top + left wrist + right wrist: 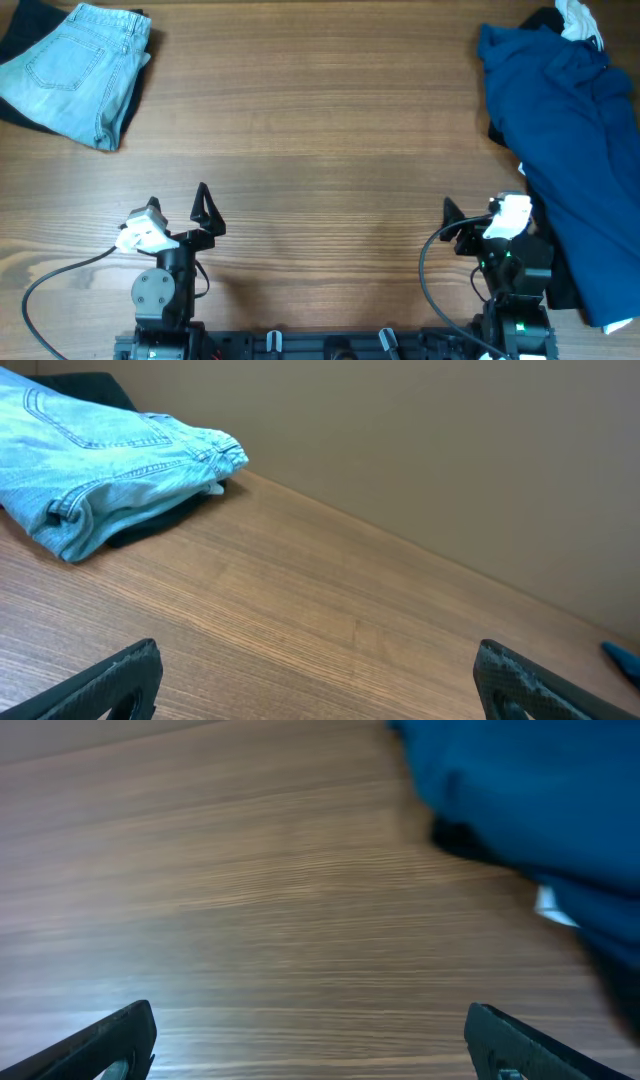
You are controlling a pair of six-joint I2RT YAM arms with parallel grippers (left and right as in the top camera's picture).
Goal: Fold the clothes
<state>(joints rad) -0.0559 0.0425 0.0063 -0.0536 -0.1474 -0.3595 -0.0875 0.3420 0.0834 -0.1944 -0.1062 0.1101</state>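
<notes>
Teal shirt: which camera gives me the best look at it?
Overhead. It shows the teal shirt almost whole, heaped at the frame's right side. The right wrist view catches only a blurred part at its upper right; the left wrist view shows just a blue sliver at its right edge.

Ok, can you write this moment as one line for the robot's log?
stage: folding not started | blue shirt: crumpled, far right | left fingers: open, empty | right fingers: open, empty

The deep teal-blue shirt [575, 150] lies unfolded in a rumpled heap (soft, plain fabric, heavily creased) along the right side of the worktop [320, 130], stretching from the far edge to the near edge.
</notes>
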